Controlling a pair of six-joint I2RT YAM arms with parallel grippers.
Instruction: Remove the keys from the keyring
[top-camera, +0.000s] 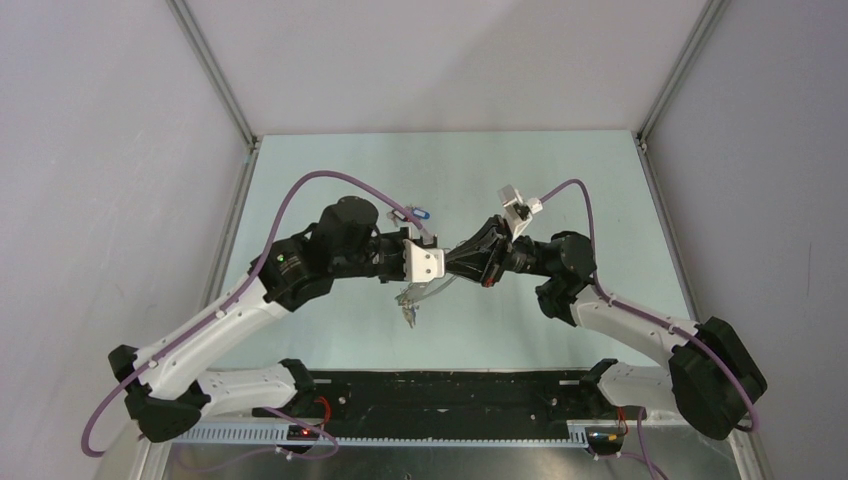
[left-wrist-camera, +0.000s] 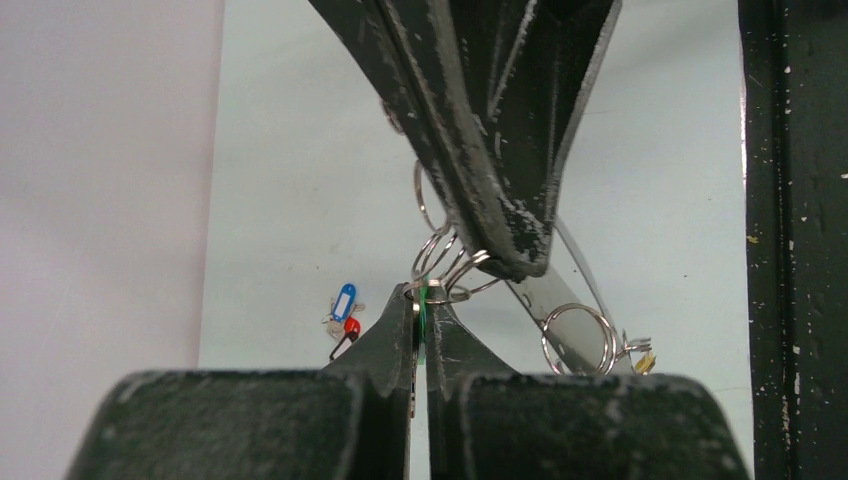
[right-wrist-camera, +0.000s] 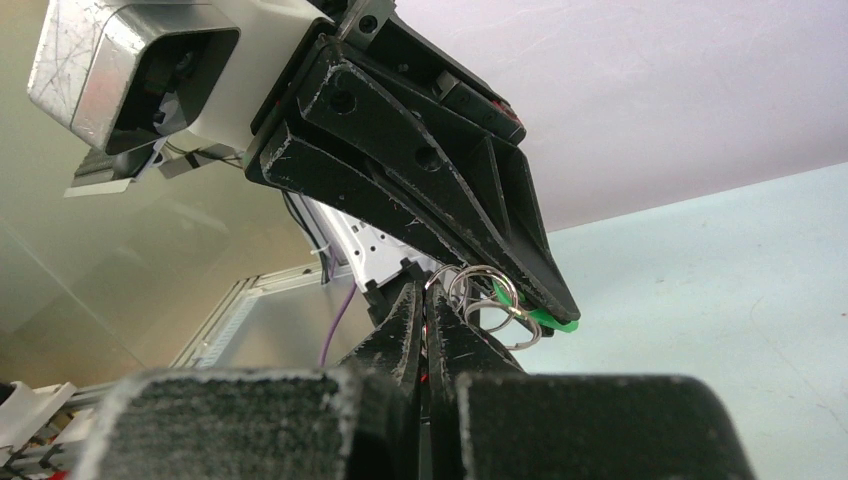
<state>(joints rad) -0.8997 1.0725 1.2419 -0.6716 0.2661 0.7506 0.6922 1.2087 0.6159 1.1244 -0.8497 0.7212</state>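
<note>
Metal: a thin grey hoop, the keyring (left-wrist-camera: 548, 298), hangs in the air between the two arms over the middle of the desk (top-camera: 560, 190), fringed with small rings (left-wrist-camera: 440, 262)
Left pincer (left-wrist-camera: 424, 310): pressed together on a green tab (right-wrist-camera: 552, 321) tangled with one of the small rings; I cannot tell whether the tab is a key's plastic head
Right pincer (right-wrist-camera: 424, 300): pressed together too, tip to tip with the left one, and it looks to be nipping one of the small rings
Loose keys (left-wrist-camera: 345, 312): a blue-headed one and a red-headed one lie on the desk, well apart from the hoop and already off it
Hanging cluster (top-camera: 408, 316): dangles from the hoop's low end, probably keys, too small to count
Weight: light, I'd say; the whole bunch hangs from two fingertip grips
Stiffness: the hoop looks a thin, springy band; the small rings are hard wound wire that will not give unless pried
Slip: smooth and shiny, so round wire may roll between flat pads, and the bunch swings freely
Where to hold: flat across a small ring's face with one pincer, and the key's head, its broadest flat, with the other, to wind it round and off
</note>
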